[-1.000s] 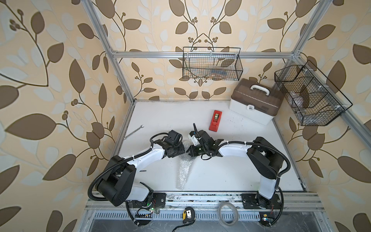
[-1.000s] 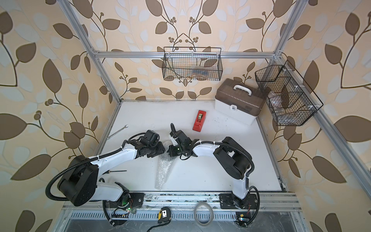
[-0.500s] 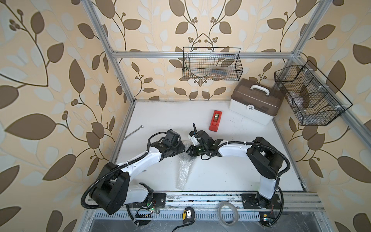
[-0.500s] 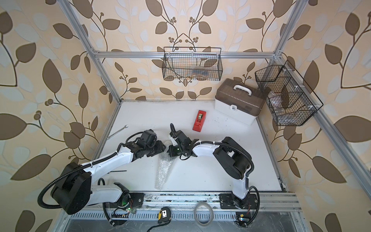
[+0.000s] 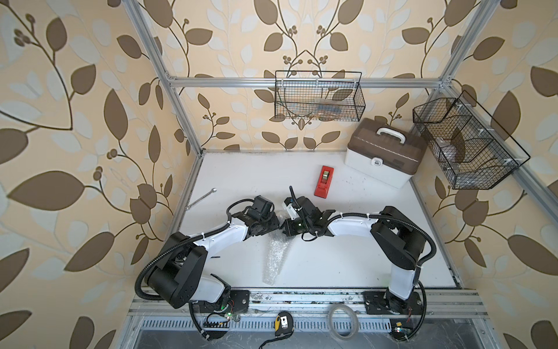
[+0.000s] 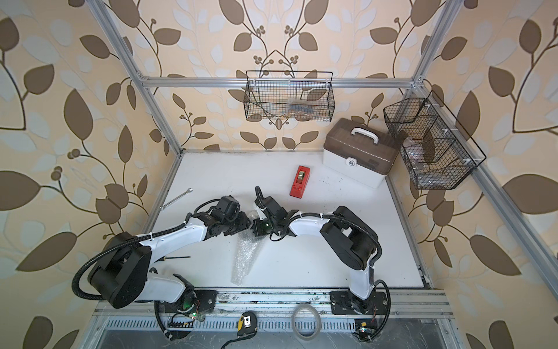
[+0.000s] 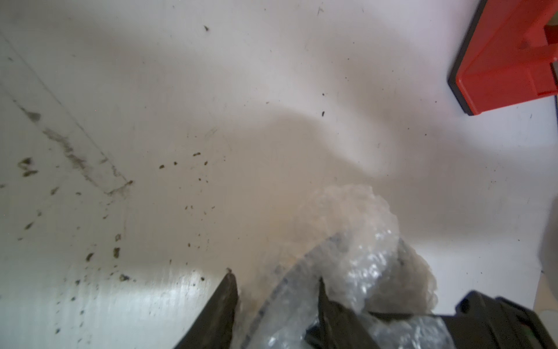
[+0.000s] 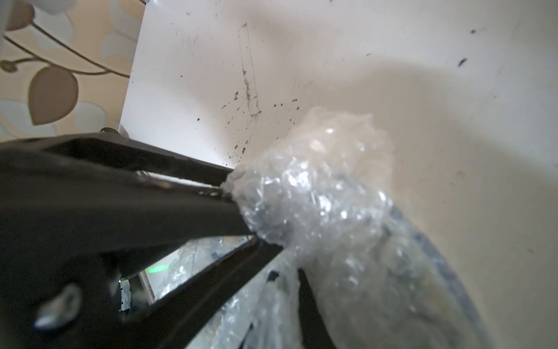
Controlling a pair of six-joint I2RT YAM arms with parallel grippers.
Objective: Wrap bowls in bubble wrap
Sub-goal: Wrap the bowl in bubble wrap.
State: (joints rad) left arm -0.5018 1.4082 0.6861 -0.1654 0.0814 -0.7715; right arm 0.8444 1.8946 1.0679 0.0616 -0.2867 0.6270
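In a top view, the left arm [image 5: 223, 237] and right arm [image 5: 351, 226] reach toward each other over the white bench [image 5: 332, 266], their jaws nearly meeting at the far end of the bubble wrap [image 5: 275, 256], a crumpled strip trailing toward the front rail. Beyond them lie a red tape dispenser [image 5: 324, 182], a wrench [image 5: 200, 198] and a brown-lidded case [image 5: 383, 157].

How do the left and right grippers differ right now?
On the left gripper the jaws stand apart, straddling the rim of the bowl; on the right gripper they are pinched shut on bunched bubble wrap. The left seems to grip nothing; the right holds the wrap. Both are black and work on the same bowl.
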